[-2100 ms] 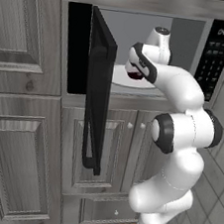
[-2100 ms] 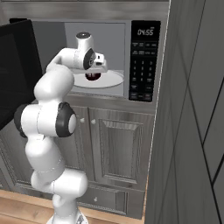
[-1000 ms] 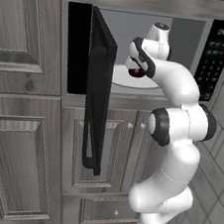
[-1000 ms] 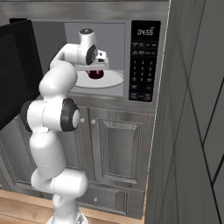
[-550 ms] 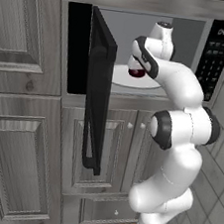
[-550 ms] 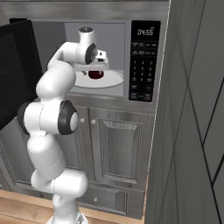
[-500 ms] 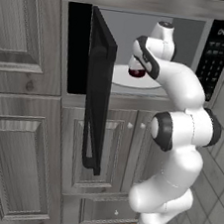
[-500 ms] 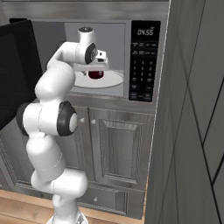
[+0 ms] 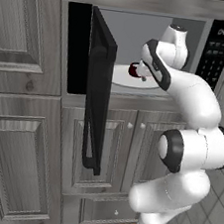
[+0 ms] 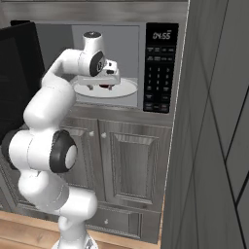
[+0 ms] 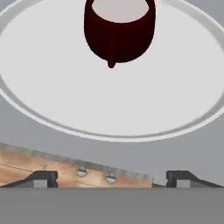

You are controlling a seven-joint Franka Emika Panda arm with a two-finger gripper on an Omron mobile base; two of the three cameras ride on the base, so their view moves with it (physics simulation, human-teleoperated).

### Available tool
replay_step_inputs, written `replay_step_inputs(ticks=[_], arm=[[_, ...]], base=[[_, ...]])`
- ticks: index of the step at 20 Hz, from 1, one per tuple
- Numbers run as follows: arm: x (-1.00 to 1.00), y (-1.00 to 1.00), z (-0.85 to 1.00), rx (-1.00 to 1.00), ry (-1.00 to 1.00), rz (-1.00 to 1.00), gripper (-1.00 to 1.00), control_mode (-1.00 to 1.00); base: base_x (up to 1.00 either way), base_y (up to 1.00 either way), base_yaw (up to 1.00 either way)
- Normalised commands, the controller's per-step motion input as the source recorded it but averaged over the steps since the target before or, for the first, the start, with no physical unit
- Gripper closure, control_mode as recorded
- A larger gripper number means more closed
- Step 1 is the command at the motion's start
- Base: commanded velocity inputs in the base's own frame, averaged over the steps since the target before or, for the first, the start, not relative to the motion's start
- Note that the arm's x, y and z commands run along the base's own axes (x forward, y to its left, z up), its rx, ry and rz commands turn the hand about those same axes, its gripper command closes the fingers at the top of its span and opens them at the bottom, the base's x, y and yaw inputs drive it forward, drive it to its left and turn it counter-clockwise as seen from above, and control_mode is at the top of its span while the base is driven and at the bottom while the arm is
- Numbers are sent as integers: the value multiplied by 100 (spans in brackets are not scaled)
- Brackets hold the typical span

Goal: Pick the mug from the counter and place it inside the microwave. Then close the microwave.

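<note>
Fingers [image 11: 43, 177] spread wide, nothing held; mug [image 11: 119, 28] set upright on microwave [image 10: 159, 68] turntable [image 11: 52, 96] (placing done). Door [image 9: 97, 89] open, closing left.

Even, soft rendered light with no glare; a faint shadow lies under the gripper [image 11: 112, 176], and the pictures look slightly soft.
</note>
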Motion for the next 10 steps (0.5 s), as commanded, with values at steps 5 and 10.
replay_step_inputs(ticks=[5, 10], arm=[[-85, 0, 12, 0, -1, 0, -100, -100], [-93, 0, 22, 0, -3, 0, -100, -100]], base=[[0, 0, 0], [0, 0, 0]])
